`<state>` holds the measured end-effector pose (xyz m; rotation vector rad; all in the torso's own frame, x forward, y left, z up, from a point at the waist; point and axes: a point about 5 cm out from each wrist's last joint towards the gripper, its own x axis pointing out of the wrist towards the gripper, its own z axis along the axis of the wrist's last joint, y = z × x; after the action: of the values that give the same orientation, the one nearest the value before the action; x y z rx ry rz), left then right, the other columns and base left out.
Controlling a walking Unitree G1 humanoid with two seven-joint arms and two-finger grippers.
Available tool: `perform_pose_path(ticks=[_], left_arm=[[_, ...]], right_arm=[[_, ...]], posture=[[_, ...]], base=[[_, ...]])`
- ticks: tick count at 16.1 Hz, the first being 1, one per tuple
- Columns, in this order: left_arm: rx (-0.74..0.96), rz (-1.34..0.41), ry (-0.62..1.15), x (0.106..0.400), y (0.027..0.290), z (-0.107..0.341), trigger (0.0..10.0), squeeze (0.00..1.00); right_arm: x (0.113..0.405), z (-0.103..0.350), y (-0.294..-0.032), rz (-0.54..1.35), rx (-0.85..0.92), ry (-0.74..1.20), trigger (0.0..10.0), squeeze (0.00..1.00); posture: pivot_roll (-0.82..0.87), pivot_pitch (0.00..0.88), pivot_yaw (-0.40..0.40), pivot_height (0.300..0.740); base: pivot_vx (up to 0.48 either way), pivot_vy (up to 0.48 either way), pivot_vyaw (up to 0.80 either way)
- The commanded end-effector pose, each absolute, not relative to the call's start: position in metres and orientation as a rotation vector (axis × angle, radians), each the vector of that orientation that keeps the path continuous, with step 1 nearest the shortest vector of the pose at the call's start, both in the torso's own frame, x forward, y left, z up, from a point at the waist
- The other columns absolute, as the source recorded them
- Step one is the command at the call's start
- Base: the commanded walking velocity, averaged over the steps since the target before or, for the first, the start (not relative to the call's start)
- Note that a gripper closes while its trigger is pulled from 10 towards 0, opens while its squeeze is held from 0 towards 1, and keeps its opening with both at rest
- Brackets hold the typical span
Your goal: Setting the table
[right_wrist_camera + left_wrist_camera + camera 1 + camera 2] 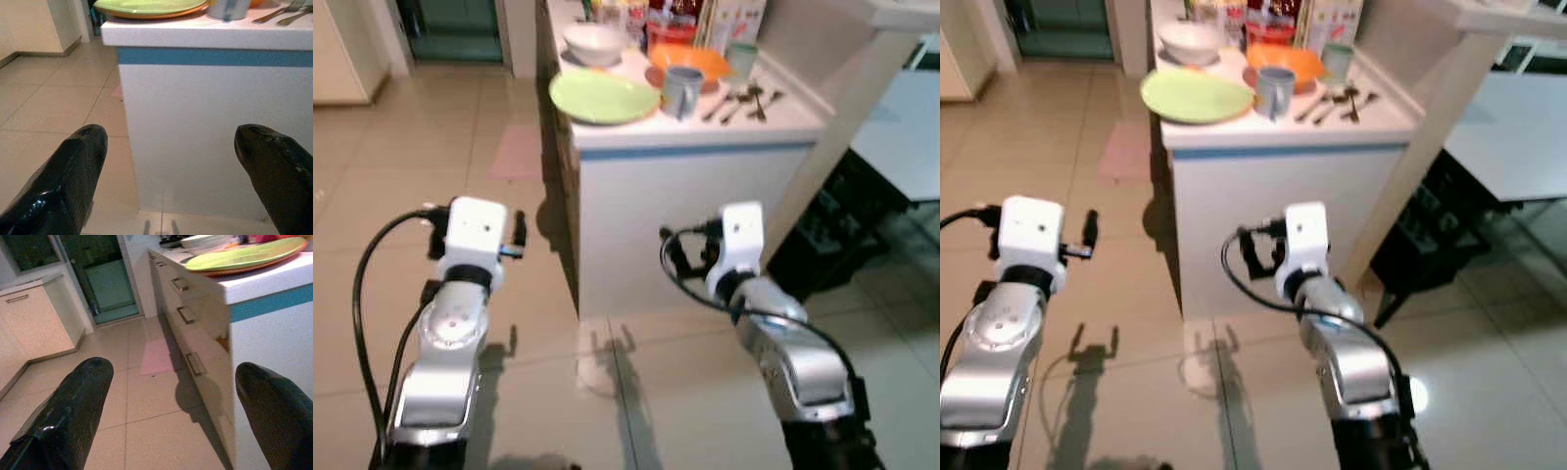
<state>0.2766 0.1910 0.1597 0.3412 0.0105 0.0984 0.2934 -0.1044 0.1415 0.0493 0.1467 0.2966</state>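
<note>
Bench (705, 137) stands directly ahead of me, white with a blue band under its top edge. On it I note a green plate (604, 96) at the near left corner, resting on an orange plate whose rim I see beneath it in both wrist views. A grey-blue mug (681, 90) stands just beside the green plate, to its right. Behind the mug lies an orange bowl (690, 61), and a white bowl (592, 41) sits behind the green plate. Several pieces of cutlery (744, 102) lie loose on the right part of the top, near the mug. Bottles and cartons (705, 18) stand at the far end; I cannot read them.

My left gripper (171, 401) is held out over the tiled floor (411, 176), to the left of the bench and below its top, fingers (73, 416) spread wide, holding nothing. Drawer handles (183, 313) run along the bench side it faces. My right gripper (171, 166) points at the white front panel of the bench, also below the top, fingers (68, 176) spread wide and empty. Both are well apart from the dishes.
</note>
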Motion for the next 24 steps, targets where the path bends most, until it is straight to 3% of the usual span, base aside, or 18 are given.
perform_pose_path(ticks=[1, 4, 8, 13, 18, 24], left_arm=[[0.347, 0.090, -0.014, 0.278, 0.186, 0.167, 10.0, 0.00], [0.330, 0.108, -0.051, 0.277, 0.188, 0.173, 10.0, 0.00], [0.323, 0.094, -0.067, 0.278, 0.183, 0.176, 10.0, 0.00], [0.326, 0.093, -0.064, 0.276, 0.181, 0.173, 10.0, 0.00], [0.339, 0.123, -0.062, 0.273, 0.183, 0.171, 10.0, 0.00], [0.333, 0.132, -0.061, 0.271, 0.182, 0.171, 10.0, 0.00]], right_arm=[[0.294, 0.143, -0.110, 0.275, 0.058, 0.144, 10.0, 0.00], [0.295, 0.143, -0.107, 0.279, 0.051, 0.154, 10.0, 0.00], [0.294, 0.141, -0.106, 0.292, 0.042, 0.157, 10.0, 0.00], [0.293, 0.149, -0.097, 0.364, 0.007, 0.099, 10.0, 0.00], [0.291, 0.151, -0.083, 0.443, -0.017, 0.074, 10.0, 0.00], [0.289, 0.153, -0.086, 0.448, 0.009, 0.053, 10.0, 0.00]], posture=[[0.08, 0.000, -0.076, 0.740], [0.07, 0.000, -0.078, 0.740], [0.06, 0.000, -0.078, 0.740], [0.06, 0.000, -0.081, 0.740], [0.07, 0.000, -0.095, 0.740], [0.07, 0.000, -0.102, 0.740]], base=[[0.000, 0.000, 0.00], [0.000, 0.000, 0.00], [0.308, 0.000, -0.77], [0.346, 0.000, 0.00], [0.352, 0.000, 0.80], [0.356, 0.000, 0.00]])
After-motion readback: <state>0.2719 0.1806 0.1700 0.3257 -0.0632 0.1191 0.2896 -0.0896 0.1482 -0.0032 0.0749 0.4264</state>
